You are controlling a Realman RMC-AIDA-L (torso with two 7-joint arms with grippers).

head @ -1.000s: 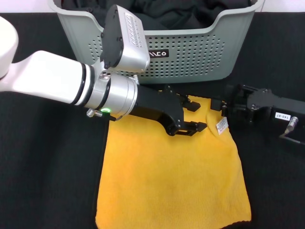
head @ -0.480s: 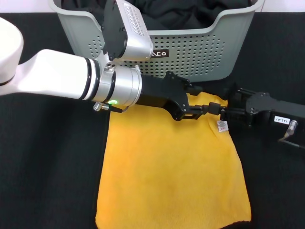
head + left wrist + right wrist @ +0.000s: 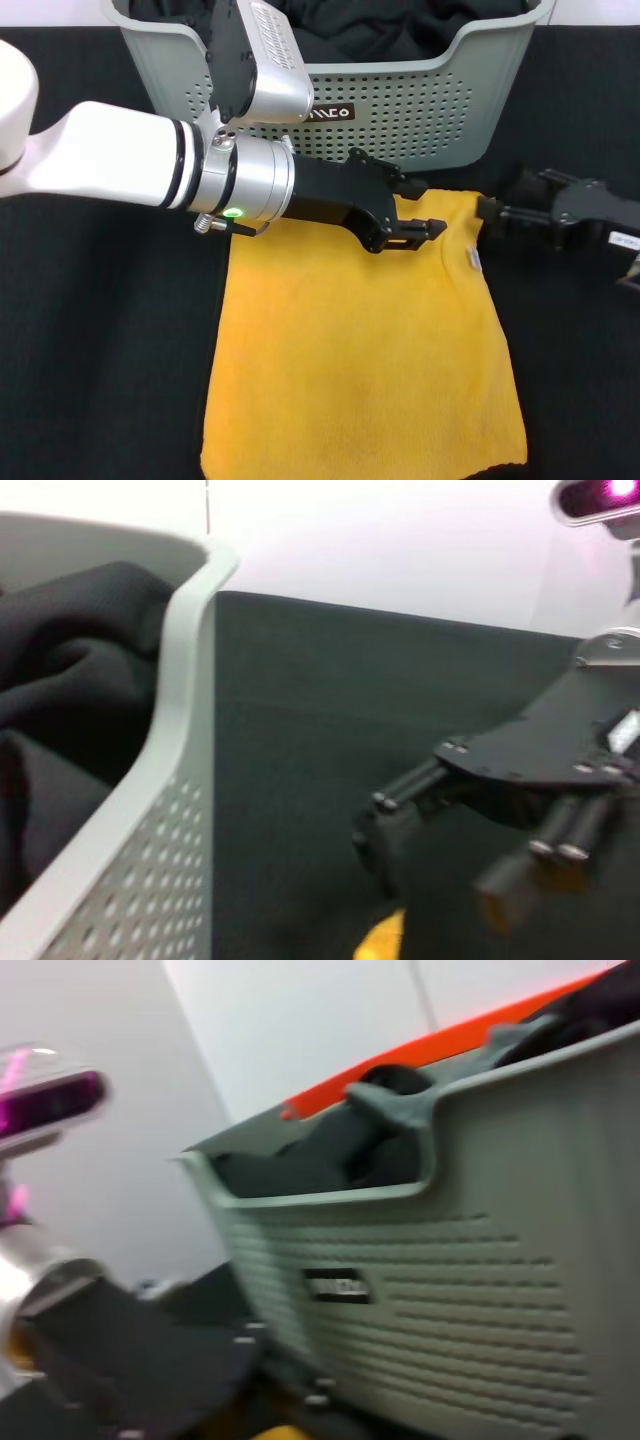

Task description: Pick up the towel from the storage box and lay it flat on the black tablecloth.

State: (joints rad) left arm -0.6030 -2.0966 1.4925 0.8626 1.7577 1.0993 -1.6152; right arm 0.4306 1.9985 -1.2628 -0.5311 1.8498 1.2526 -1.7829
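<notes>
Head view is showing the fluffy yellow-orange square towel (image 3: pixel 360 350) lying spread, nearly flat, on the wide speckled black tablecloth (image 3: pixel 100 350), just in front of the light grey perforated plastic storage box (image 3: pixel 420 100), which is holding folded black garments (image 3: pixel 400 25). The left gripper (image 3: pixel 425 210) is hovering over the towel's far edge with its fingers spread apart and gripping nothing. The right gripper (image 3: pixel 490 212) is sitting at the towel's far right corner; its fingers are open and not pinching the cloth.
</notes>
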